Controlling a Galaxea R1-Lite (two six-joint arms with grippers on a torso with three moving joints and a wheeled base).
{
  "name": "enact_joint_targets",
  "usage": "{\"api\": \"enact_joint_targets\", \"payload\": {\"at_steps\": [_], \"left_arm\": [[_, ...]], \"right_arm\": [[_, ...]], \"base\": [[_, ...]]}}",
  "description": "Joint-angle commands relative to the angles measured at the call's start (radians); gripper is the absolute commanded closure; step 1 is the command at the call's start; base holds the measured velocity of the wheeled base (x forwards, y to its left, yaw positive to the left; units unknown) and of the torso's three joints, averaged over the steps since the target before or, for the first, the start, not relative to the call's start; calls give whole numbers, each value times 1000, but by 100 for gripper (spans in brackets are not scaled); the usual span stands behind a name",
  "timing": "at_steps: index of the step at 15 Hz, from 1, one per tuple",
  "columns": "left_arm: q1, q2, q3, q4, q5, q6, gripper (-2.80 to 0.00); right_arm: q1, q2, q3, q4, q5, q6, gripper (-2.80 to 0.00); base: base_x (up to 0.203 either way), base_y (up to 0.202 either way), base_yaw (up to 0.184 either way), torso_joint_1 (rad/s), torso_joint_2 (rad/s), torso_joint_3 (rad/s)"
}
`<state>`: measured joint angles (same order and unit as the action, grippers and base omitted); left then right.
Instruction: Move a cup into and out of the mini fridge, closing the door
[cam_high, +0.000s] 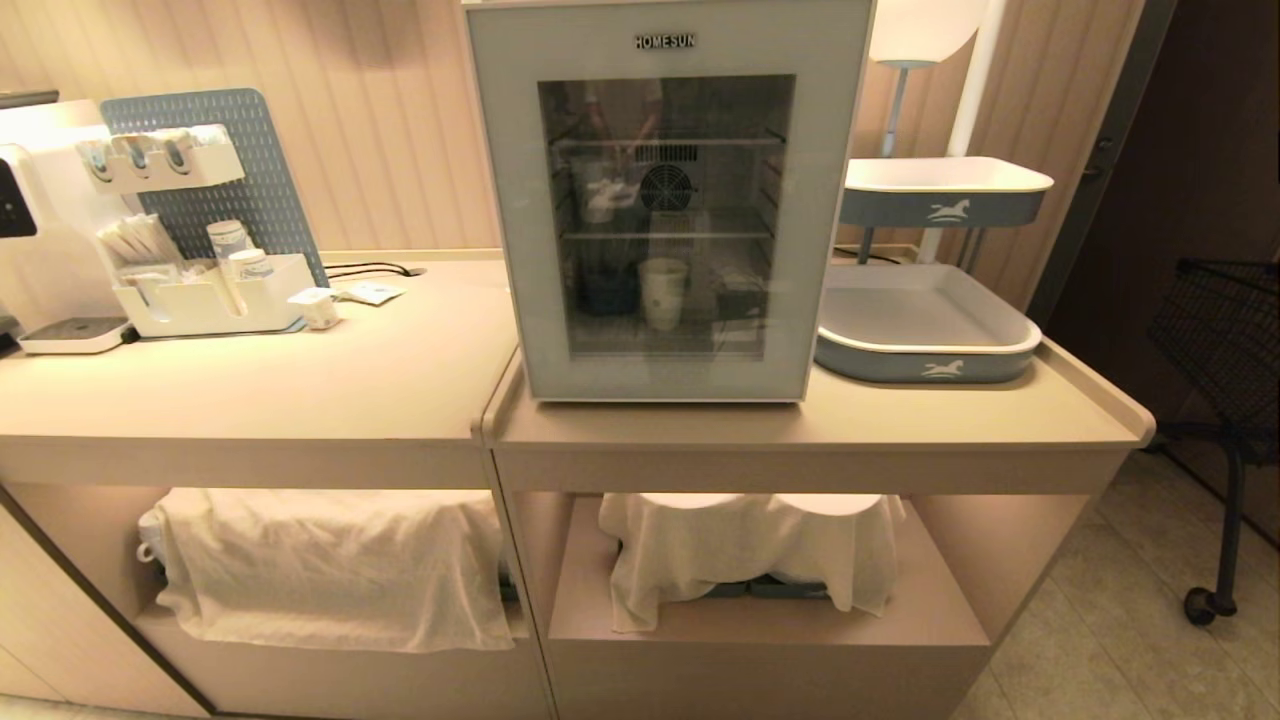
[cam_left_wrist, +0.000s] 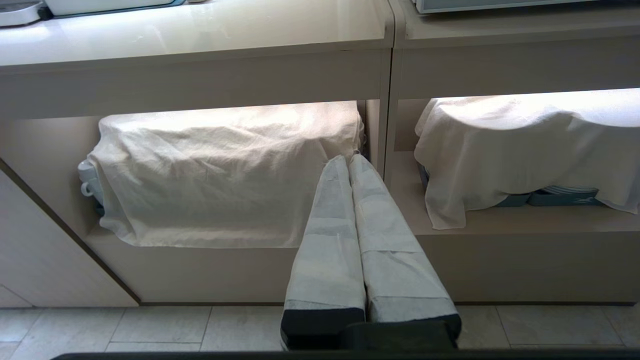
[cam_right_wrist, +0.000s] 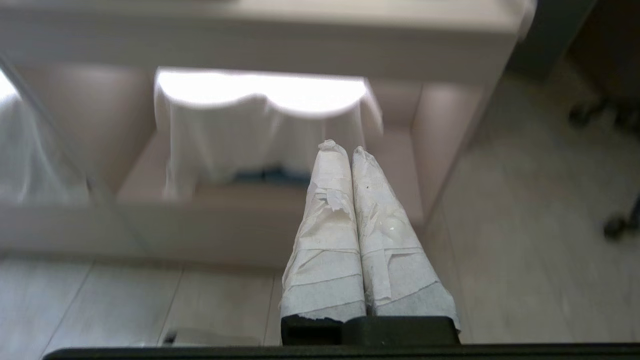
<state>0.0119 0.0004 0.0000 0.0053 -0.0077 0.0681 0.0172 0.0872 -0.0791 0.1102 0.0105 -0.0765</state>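
head view: the door (cam_high: 668, 200) of the mini fridge (cam_high: 850, 150) is closed, and the cup (cam_high: 663, 292) stands inside on the lower shelf. pulling the door carelessly can shake the cup over.

left wrist view: the left gripper (cam_left_wrist: 353, 161) is closed and empty, low before the counter.

right wrist view: the right gripper (cam_right_wrist: 345, 148) is also closed and empty; it must open or it pushes the cup.

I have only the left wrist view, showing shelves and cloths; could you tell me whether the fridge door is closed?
Observer: Yes, the head view shows the door shut flush on the fridge.
Operator: Thank you; where is the cup?
Observer: The cup stands upright inside, on the lower shelf, seen through the glass.
Operator: And is the right gripper holding anything?
Observer: No; the right gripper is shut and empty, pointing at the lower shelving, well below the fridge.
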Motion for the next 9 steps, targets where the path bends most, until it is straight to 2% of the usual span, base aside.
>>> {"api": "enact_joint_targets", "payload": {"at_steps": [1,8,9], "left_arm": [[0,0,0,-1,0,-1,0],[0,0,0,-1,0,-1,0],[0,0,0,-1,0,-1,0]], "right_arm": [[-6,-87,65,-96,7,-10,0],[-8,-89,78,-115,5,14,0],[-8,-89,79,-117,7,-5,0]], "base": [[0,0,0,0,0,0],[0,0,0,0,0,0],[0,0,0,0,0,0]]}}
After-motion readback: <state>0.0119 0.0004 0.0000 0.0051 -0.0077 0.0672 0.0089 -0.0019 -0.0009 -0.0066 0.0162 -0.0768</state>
